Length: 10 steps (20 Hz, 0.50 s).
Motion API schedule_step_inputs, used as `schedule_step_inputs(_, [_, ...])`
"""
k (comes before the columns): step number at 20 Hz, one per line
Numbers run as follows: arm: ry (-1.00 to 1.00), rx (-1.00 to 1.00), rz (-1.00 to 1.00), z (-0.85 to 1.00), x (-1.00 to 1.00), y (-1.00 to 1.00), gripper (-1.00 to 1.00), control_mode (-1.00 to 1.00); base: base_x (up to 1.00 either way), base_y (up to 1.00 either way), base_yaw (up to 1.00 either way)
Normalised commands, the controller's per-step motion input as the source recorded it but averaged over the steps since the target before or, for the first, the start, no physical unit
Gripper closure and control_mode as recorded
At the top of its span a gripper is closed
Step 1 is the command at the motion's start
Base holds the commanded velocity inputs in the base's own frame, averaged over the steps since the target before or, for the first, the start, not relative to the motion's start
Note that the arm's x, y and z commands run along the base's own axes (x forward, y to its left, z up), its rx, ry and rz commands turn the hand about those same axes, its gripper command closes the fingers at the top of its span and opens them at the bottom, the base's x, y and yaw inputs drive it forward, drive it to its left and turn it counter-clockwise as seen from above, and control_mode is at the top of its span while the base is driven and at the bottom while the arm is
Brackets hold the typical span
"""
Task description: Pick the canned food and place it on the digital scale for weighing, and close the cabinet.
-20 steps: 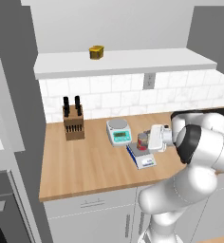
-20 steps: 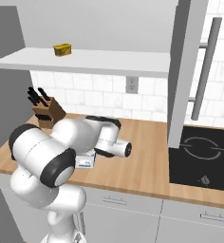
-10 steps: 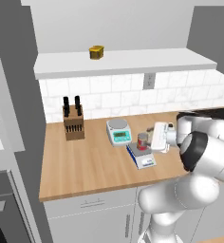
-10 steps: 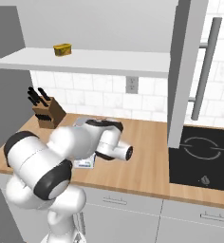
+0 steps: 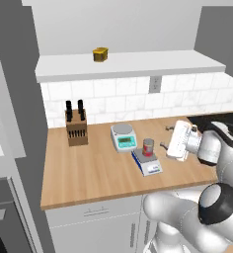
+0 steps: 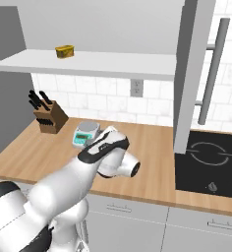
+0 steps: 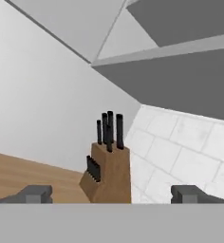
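The canned food (image 5: 148,147), a red-labelled tin, stands upright on the digital scale (image 5: 151,167) near the counter's front edge. My gripper (image 5: 164,137) hovers just right of the tin, open, with nothing between its fingers and not touching the tin. In the hand view the fingertips (image 7: 36,193) stand wide apart, pointing toward the knife block (image 7: 109,171). The cabinet (image 6: 191,74) hangs at the upper right with its door swung open, its bar handle (image 6: 214,69) showing. In the right base view my arm hides the tin and its scale.
A scale with a round plate and teal display (image 5: 123,137) sits behind the tin. A knife block (image 5: 75,129) stands at the back left. A yellow container (image 5: 100,54) rests on the shelf. A black cooktop (image 6: 211,157) lies to the right.
My hand has drawn back a little to the right, away from the tin. The tin stays on the scale, and the forearm has swung lower.
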Motion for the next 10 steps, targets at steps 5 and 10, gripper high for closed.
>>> schedule_step_inputs(5, [-0.35,0.17,-0.09,0.59,-0.66,-0.71,-1.00,-1.00,0.00,0.00,0.00])
schedule_step_inputs(10, [-0.36,0.24,-0.03,0.59,-0.54,-0.70,-1.00,-1.00,0.00,0.00,0.00])
